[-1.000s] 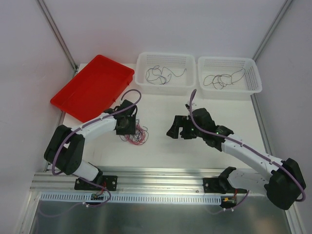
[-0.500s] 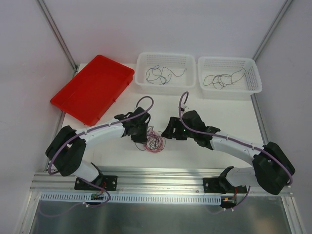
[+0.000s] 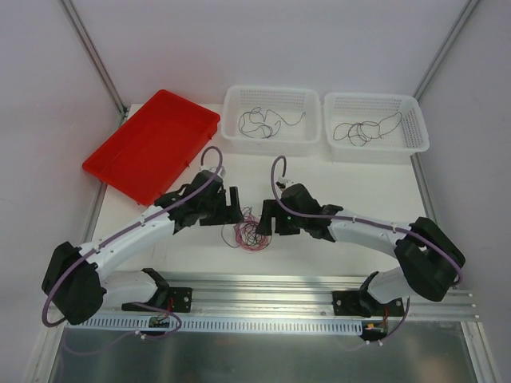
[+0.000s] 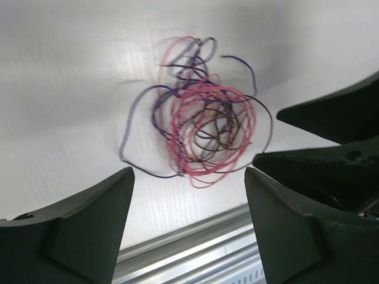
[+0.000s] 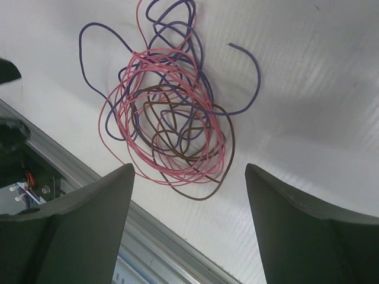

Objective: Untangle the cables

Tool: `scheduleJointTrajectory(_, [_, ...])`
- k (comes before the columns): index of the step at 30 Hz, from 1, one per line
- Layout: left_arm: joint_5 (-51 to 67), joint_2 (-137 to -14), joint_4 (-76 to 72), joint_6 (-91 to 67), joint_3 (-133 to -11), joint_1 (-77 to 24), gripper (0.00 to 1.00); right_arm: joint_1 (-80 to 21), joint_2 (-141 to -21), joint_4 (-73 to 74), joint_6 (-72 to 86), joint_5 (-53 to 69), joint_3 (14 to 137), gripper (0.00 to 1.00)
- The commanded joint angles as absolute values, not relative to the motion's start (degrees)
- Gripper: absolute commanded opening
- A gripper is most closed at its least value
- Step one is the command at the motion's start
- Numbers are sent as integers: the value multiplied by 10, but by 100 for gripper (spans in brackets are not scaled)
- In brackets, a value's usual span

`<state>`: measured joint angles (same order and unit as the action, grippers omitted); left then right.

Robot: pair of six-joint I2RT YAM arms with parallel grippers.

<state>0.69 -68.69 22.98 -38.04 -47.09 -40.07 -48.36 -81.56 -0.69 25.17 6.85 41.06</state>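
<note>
The cables lie on the white table as one loose tangle of thin pink-red, purple and dark brown wires. My left gripper hovers just left of the tangle and my right gripper just right of it, facing each other. In the left wrist view the tangle lies beyond the open left gripper, whose fingers hold nothing. Seen from the right wrist, the tangle lies ahead of the open, empty right gripper.
At the back stand two white baskets, each with a thin dark cable in it. A red tray lies back left. An aluminium rail runs along the near table edge, close to the tangle.
The tangle has shifted right toward the table's middle along with the left gripper, which now stands open beside it. The right gripper has moved left, up to the tangle.
</note>
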Motion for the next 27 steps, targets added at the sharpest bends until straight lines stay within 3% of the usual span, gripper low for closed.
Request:
scheduleJointTrajectory(1, [-14,-659,232,-350,-440,-357,75,-500,-837,10,233,51,451,80])
scheduleJointTrajectory(14, [28,-788,180,-283,-439,-326,63,-536,-910,76,201,12,534,79])
scheduleJointTrajectory(17, [26,-812,178,-283,-445,-327,50,-543,-926,93,201,4,554,79])
scheduleJointTrajectory(22, [34,-815,178,-287,-442,-327,11,-549,-957,113,209,-28,570,72])
scheduleJointTrajectory(25, [26,-783,184,-287,-439,-327,0,-549,-963,129,214,-46,570,60])
scheduleJointTrajectory(27, [25,-751,192,-285,-439,-326,0,-549,-965,143,217,-61,570,46])
